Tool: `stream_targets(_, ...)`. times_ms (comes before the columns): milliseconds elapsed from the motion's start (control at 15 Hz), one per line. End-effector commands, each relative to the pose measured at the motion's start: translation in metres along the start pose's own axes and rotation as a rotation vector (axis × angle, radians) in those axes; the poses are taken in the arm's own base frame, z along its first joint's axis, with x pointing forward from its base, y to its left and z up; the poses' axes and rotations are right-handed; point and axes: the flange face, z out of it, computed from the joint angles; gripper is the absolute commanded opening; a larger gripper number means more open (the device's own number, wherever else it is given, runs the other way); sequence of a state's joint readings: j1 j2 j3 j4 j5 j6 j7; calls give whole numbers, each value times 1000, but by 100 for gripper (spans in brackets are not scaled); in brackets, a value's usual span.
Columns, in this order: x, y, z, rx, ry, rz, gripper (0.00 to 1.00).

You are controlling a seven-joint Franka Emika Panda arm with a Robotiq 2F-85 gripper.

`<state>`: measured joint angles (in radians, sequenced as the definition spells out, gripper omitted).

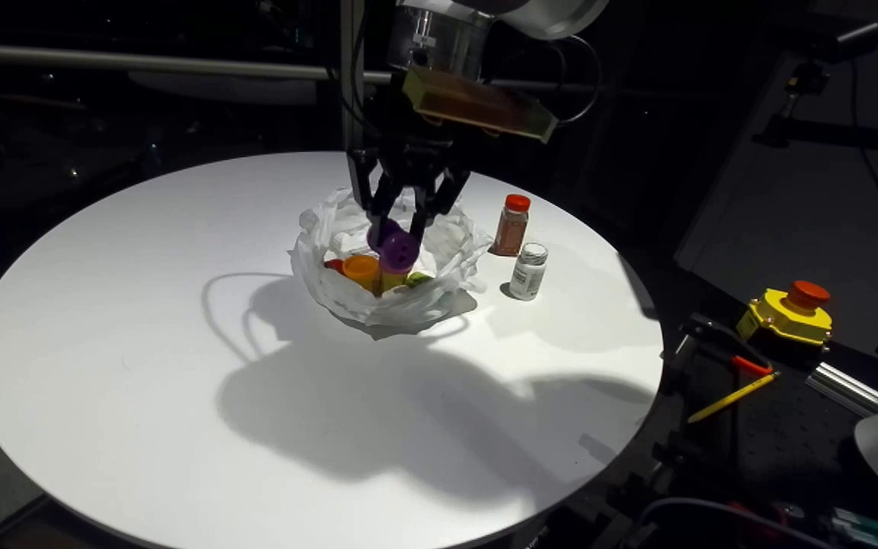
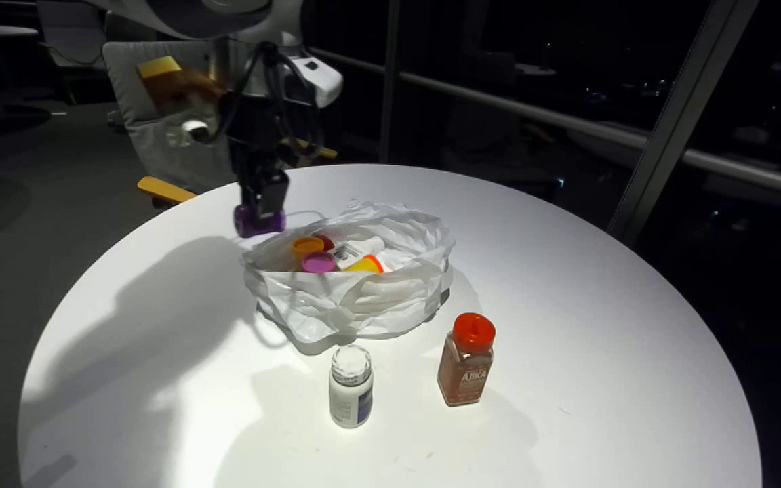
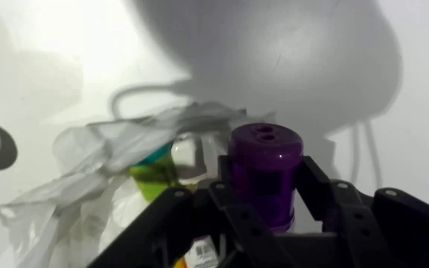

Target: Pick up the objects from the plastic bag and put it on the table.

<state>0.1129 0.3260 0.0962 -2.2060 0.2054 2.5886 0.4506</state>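
In an exterior view, the black two-fingered claw (image 1: 396,231) pinches a glossy purple cylindrical container (image 1: 399,250) above the round white table (image 1: 104,320). In an exterior view, the crumpled white plastic bag (image 2: 390,305), an orange plastic tub (image 2: 306,246) inside, lies lower, near the claw; a small white bottle (image 2: 349,400) and red-lidded clear jar (image 2: 464,376) stand farther from it. In the wrist view, black fingers (image 3: 313,186) press the container's opposite sides.

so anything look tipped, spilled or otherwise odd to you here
Only mildly: the pincer grips the purple container roughly on its side, and the yellow tub leans in the crumpled plastic bag, neither standing straight. The white bottle and red-capped jar stand upright on the table; no spill or damage shows.
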Motion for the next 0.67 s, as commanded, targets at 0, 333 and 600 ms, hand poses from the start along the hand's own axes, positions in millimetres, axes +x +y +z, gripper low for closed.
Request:
stream_targets(0,-69,-30,23,-36,-39,-191,22)
stream_targets(333,-112,-61,85,-83,-21,-419,22)
stream_targets(600,-109,-56,129,-102,21,-472,22)
